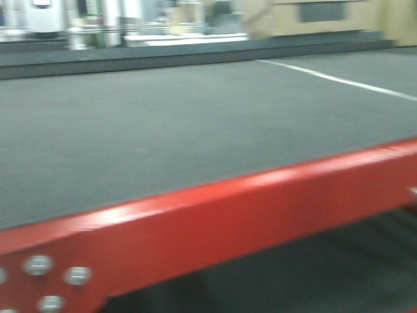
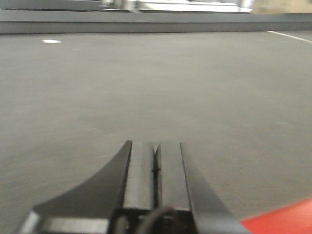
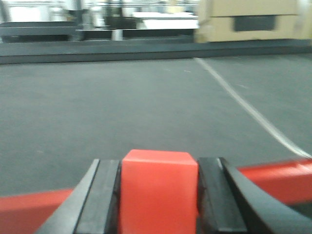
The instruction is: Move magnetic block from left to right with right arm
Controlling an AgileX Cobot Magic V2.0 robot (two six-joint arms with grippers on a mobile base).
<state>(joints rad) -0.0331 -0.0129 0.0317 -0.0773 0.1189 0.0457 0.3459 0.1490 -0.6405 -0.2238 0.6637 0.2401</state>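
- Right wrist view, 6 o'clock, nearest: right end effector (image 3: pixel 159 168) is clamped on the magnetic block (image 3: pixel 159 200). One dark finger (image 3: pixel 105 195) presses its 9 o'clock face and the other its 3 o'clock face.
- Block: matte red, plain top face showing, held level between the fingers. Cannot tell whether its underside touches anything.
- Just beyond the block: glossy red rail (image 3: pixel 273 178) of the bench, running 9 to 3 o'clock.
- Past the rail: grey bench top (image 3: pixel 122 107), with a white line (image 3: pixel 243 105) running from 12 toward 4 o'clock.
- Farthest, 1 o'clock: blurred cardboard box (image 3: pixel 253 19).
- Left wrist view, 6 o'clock: left end effector (image 2: pixel 156 151) has its fingers pressed together with nothing between them. It is low over the grey top.
- Same view, 10 o'clock, far: small white speck (image 2: pixel 51 41).
- Front view, 7 o'clock: bolt heads (image 1: pixel 38 265) on the rail. Picture is blurred.
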